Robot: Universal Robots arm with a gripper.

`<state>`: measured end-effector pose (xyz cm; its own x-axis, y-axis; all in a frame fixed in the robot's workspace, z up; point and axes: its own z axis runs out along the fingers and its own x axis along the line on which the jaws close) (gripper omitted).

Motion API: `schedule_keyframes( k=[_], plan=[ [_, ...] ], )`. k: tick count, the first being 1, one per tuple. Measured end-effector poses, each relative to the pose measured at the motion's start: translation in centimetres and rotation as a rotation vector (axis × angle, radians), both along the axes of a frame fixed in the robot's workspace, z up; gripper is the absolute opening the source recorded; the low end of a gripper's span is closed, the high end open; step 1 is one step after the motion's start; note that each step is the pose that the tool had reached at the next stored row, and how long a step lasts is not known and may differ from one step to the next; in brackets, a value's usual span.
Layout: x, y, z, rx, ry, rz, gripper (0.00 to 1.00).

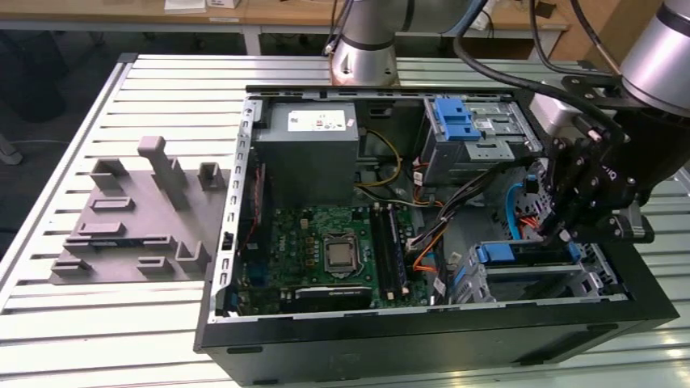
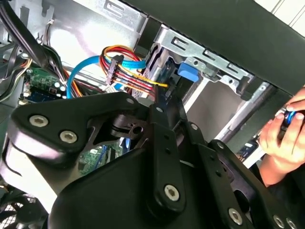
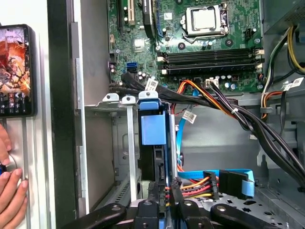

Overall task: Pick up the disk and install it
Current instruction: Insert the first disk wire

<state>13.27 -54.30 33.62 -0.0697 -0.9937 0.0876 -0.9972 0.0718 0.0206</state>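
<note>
The disk [image 3: 153, 129] is sitting upright in the metal drive bay [image 3: 125, 143] at the near right corner of the open computer case [image 1: 431, 339], its blue end handle [image 1: 498, 252] facing up beside the motherboard [image 1: 329, 255]. The gripper [image 1: 563, 234] is hanging just above that bay, over the disk's end among the bundled cables [image 3: 200, 183], and its fingers are partly open. A person's hands are holding a small dark and blue object outside the case wall.

Slatted pale metal table [image 1: 97, 323], wooden benches [image 1: 280, 12] behind, dark floor [image 1: 54, 89].
</note>
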Motion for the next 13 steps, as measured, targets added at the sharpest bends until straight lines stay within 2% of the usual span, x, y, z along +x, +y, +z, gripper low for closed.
schedule_keyframes(
  k=[3,4,5,6,13],
  plan=[
    [0.0,0.0,0.26,0.001,0.0002,0.0,0.22],
    [0.0,0.0,0.26,0.0012,0.0002,0.0,0.16],
    [0.0,0.0,0.26,0.0013,0.0002,0.0,0.16],
    [0.0,0.0,0.26,0.0012,0.0002,0.0,0.11],
    [0.0,0.0,0.27,0.0011,0.0002,0.0,0.11]
  ],
)
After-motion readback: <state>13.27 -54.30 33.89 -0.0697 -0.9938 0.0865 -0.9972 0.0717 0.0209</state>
